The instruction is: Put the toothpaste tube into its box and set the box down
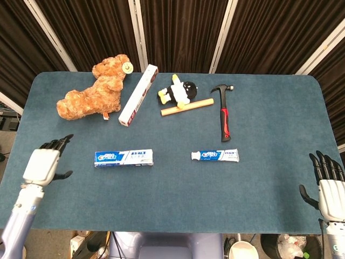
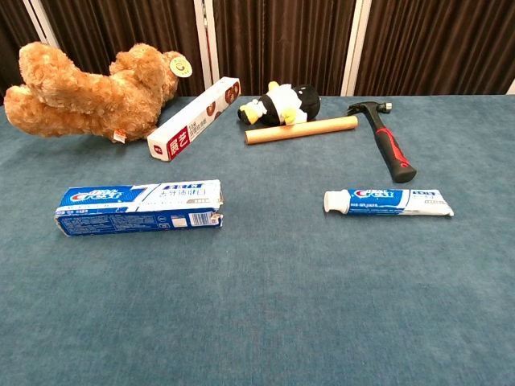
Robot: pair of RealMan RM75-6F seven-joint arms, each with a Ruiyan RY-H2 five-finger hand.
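Note:
The blue and white toothpaste box (image 1: pixel 123 157) (image 2: pixel 139 207) lies flat on the blue table, its torn open end facing right. The toothpaste tube (image 1: pixel 214 155) (image 2: pixel 388 201) lies to its right, cap pointing left toward the box. My left hand (image 1: pixel 46 162) hovers over the table's left side, left of the box, fingers apart and empty. My right hand (image 1: pixel 327 184) stays off the table's front right corner, fingers spread, holding nothing. Neither hand shows in the chest view.
Along the back lie a brown teddy bear (image 1: pixel 96 89), a long red and white box (image 1: pixel 138 95), a black and white plush (image 1: pixel 178 92) on a wooden dowel (image 1: pixel 187 106), and a red-handled hammer (image 1: pixel 224 114).

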